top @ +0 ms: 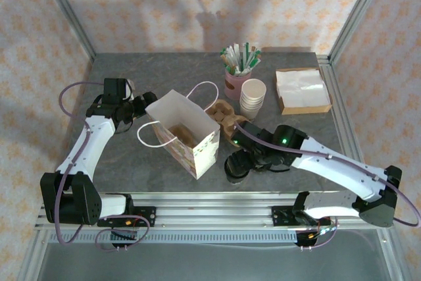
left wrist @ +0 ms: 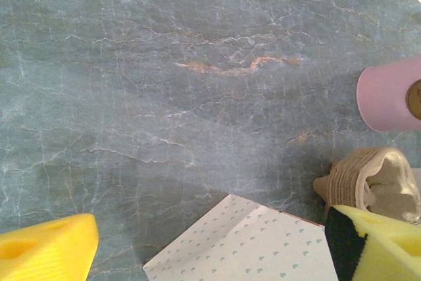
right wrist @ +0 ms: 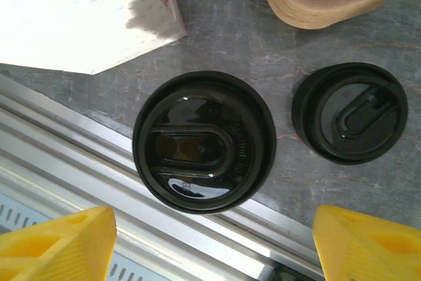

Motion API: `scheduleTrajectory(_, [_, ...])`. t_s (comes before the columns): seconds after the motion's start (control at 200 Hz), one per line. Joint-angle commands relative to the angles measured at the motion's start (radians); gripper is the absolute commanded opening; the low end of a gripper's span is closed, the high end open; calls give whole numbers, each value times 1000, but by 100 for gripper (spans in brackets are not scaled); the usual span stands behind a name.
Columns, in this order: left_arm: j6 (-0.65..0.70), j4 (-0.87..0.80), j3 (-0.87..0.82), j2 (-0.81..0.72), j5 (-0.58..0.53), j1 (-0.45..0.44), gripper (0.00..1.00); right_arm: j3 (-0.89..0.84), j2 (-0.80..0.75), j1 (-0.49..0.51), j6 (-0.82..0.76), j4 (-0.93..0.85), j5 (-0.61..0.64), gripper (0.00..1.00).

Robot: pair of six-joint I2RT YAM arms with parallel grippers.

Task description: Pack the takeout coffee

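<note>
The takeout coffee (right wrist: 204, 141), a cup under a glossy black dome lid, stands at the table's near edge, just short of the aluminium rail (right wrist: 131, 195). My right gripper (right wrist: 214, 248) hangs above it, open. Its yellow fingertips (right wrist: 59, 245) stand wide to either side, touching nothing. In the top view that gripper (top: 238, 162) sits just right of the white paper bag (top: 181, 133), which stands open in the middle. My left gripper (top: 141, 106) is at the bag's far left corner, open. In the left wrist view the bag's heart-patterned rim (left wrist: 250, 245) lies between its yellow fingers (left wrist: 46, 251).
A second black lid (right wrist: 350, 113) lies right of the coffee. A brown pulp cup carrier (top: 227, 120) sits behind the bag's right side. Farther back stand a pink cup of stirrers (top: 238, 83), a stack of cream paper cups (top: 252, 99) and a napkin box (top: 302, 90).
</note>
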Motion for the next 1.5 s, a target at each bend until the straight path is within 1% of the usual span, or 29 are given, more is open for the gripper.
scheduleTrajectory(0.0, [23,-24,9,-22,-16,4,91,-19,28,7,49,63,-21,77])
scheduleTrajectory(0.19, [24,-23,8,-22,-13,4,91,-40,73,8,94,86,-5,81])
scheduleTrajectory(0.535, [22,-19,6,-23,-8,4,91,-71,129,8,86,91,20,82])
scheduleTrajectory(0.856, [23,-19,5,-22,-7,4,91,-106,133,8,76,111,24,84])
scheduleTrajectory(1.086, [21,-19,4,-22,-6,4,91,-115,140,8,70,138,28,81])
scheduleTrajectory(1.256, [21,-19,4,-23,-5,4,91,-109,152,8,65,144,24,77])
scheduleTrajectory(1.491, [21,-19,4,-24,-4,4,91,-115,161,8,61,146,26,75])
